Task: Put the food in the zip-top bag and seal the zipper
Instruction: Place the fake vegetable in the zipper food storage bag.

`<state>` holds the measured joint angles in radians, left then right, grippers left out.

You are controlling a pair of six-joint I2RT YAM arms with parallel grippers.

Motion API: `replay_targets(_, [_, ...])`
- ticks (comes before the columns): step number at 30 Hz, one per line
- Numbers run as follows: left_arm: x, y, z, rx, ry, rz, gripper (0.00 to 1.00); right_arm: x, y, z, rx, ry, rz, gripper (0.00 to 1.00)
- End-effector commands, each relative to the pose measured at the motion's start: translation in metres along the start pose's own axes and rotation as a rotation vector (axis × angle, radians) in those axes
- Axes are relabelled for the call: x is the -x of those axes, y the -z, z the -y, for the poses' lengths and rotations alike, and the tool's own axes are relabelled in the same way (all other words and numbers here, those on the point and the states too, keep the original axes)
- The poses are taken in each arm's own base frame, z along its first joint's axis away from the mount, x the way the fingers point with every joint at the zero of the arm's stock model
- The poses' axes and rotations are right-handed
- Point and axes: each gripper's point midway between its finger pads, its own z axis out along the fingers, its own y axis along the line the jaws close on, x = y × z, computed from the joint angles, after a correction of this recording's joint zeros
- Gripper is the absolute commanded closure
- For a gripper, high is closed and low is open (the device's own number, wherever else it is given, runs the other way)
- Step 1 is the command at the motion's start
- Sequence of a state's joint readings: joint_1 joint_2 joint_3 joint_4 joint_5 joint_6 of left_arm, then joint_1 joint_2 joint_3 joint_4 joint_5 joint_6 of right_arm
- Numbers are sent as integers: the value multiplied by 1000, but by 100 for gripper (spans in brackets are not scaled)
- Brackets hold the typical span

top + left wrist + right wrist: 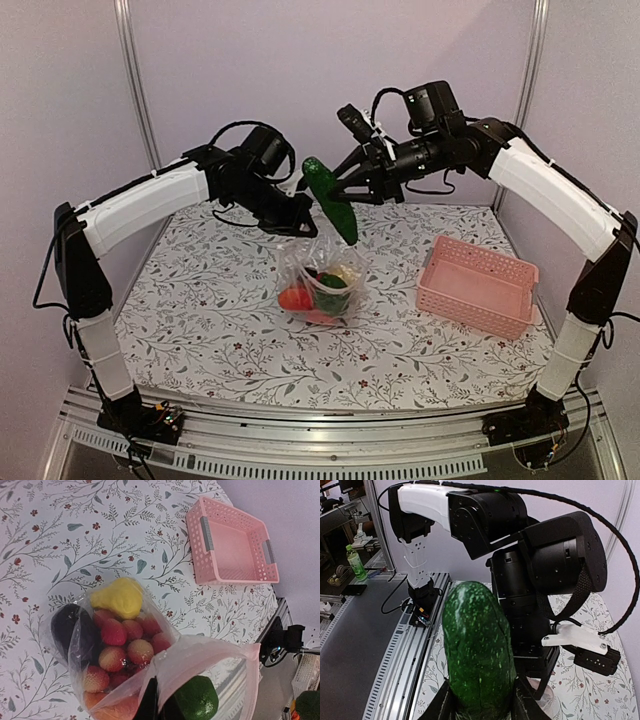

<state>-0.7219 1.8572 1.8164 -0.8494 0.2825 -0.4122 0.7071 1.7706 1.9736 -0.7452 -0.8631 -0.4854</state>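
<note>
Cucumber point(477, 650) fills the lower centre, clamped in the right gripper point(482, 707), its tip slanting over the bag point(320, 285) at mid-frame. Just left of it, the left gripper point(300, 225) pinches the bag's rim with closed fingers. Likely trouble: the tip snags that floppy rim, or the fruit point(122, 640) packed inside leaves it sticking out.

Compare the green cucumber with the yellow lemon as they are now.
The cucumber is long and dark green; the lemon is short, lumpy and yellow. The cucumber is held tilted in the air by the right hand, at the mouth of the zip-top bag; the lemon already lies inside that bag. Both are toy food.
</note>
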Motion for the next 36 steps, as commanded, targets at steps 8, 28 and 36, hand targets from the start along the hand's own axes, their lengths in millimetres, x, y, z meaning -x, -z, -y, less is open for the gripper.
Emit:
replay_targets(8, [22, 19, 13, -93, -7, 73, 100, -17, -30, -13, 192, -3, 154, 100])
replay_targets(28, [24, 30, 13, -125, 3, 100, 100, -99, -52, 46, -150, -110, -36, 75])
replay_targets(36, [25, 30, 8, -123, 14, 103, 100, -97, -45, 40, -191, -73, -121, 50])
